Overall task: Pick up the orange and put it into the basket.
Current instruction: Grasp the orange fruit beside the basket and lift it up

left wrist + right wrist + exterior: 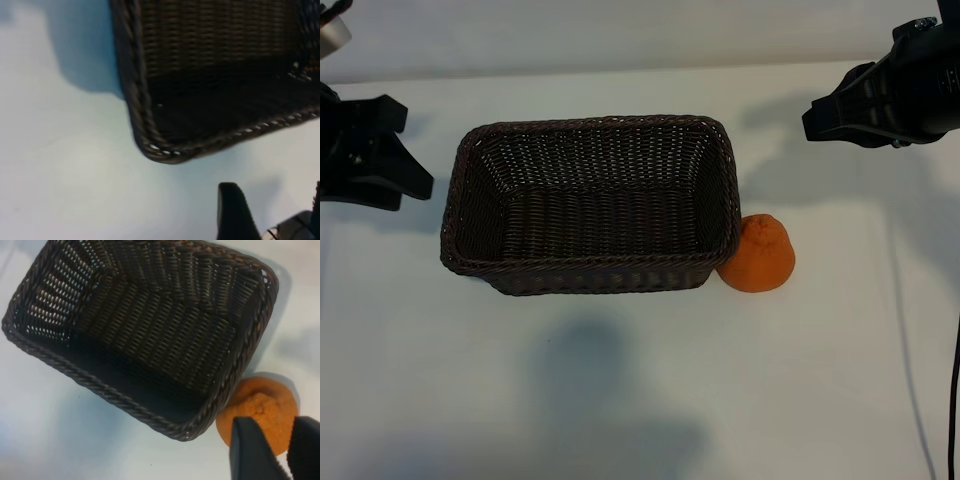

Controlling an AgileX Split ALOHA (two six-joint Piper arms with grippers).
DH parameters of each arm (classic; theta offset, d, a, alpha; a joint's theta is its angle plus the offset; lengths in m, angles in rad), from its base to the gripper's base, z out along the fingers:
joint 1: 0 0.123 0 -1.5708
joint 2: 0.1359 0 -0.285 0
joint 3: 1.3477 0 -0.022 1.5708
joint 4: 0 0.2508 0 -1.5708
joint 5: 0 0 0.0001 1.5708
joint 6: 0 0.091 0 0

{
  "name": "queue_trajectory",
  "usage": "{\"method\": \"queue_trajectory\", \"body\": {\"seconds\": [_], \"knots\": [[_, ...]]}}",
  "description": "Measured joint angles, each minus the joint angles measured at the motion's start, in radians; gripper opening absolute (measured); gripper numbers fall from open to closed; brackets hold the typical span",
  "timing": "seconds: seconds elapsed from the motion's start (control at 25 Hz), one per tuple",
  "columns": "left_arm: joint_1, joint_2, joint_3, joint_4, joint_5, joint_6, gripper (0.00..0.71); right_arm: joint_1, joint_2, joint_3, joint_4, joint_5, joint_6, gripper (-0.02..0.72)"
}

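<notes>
Currently: orange [758,255] on table [620,400], touching basket [590,205] right wall | right gripper [275,450] parted, empty, above orange | left gripper [390,160] parted, empty, moving | advise descending from outer side, clear of wicker.

You are looking at a plain white tabletop [620,400], matte, with soft grey shadows across it. Sitting directly on it near the middle is the large rectangular dark brown woven wicker basket [590,272] with rounded corners, sloping sides and a braided rim, its open top facing up and nothing showing inside it. Just beside the basket's right near corner, touching or all but touching the wicker, the round matte orange fruit [760,256] with a bumpy knob on top rests on the tabletop.
</notes>
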Motion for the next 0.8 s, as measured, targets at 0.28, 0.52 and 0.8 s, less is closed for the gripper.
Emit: {"method": "queue_trajectory", "body": {"seconds": [0.28,0.52,0.8], "knots": [[-0.002,-0.012,0.015,-0.109,0.000,0.067,0.419,0.000,0.000,0.000,0.000,0.000,0.000,0.232],[-0.072,-0.012,0.015,-0.124,0.000,0.074,0.419,0.000,0.000,0.000,0.000,0.000,0.000,0.232],[-0.092,-0.012,0.015,-0.130,-0.006,0.065,0.419,0.000,0.000,0.000,0.000,0.000,0.000,0.232]]}}
